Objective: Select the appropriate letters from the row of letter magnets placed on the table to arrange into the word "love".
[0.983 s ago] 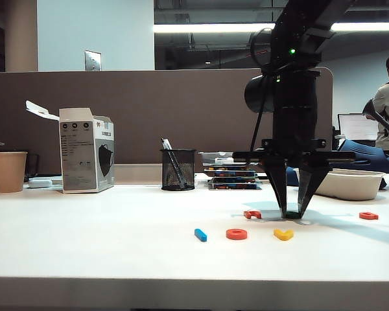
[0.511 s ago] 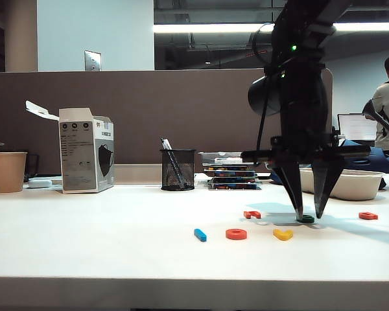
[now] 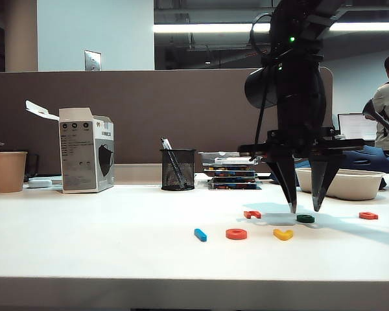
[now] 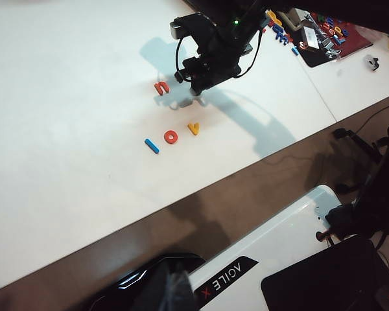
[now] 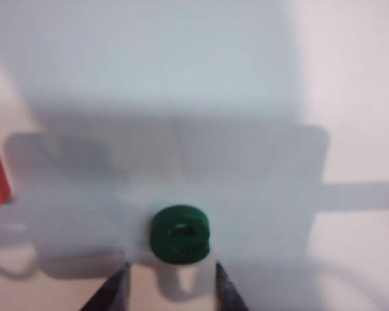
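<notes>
On the white table (image 3: 104, 246) a blue bar (image 3: 200, 234), an orange-red ring (image 3: 236, 234) and a yellow V (image 3: 283, 234) lie in a row. The dark green e (image 3: 305, 219) lies flat just right of and behind the V. My right gripper (image 3: 304, 208) hangs open just above the e without touching it. In the right wrist view the e (image 5: 179, 234) sits beyond the spread gripper (image 5: 170, 295). The left gripper (image 4: 178, 291) is a dark blur off the table's edge, far from the letters.
An orange-red letter (image 3: 251, 214) lies behind the ring, another (image 3: 368, 216) far right. At the back stand a paper cup (image 3: 9, 171), a box (image 3: 86, 150), a mesh pen holder (image 3: 178, 170) and a white bowl (image 3: 340, 183).
The right gripper carried the green e to the right, set it on the table, spread its fingers and rose off it. The other letters stayed put.
</notes>
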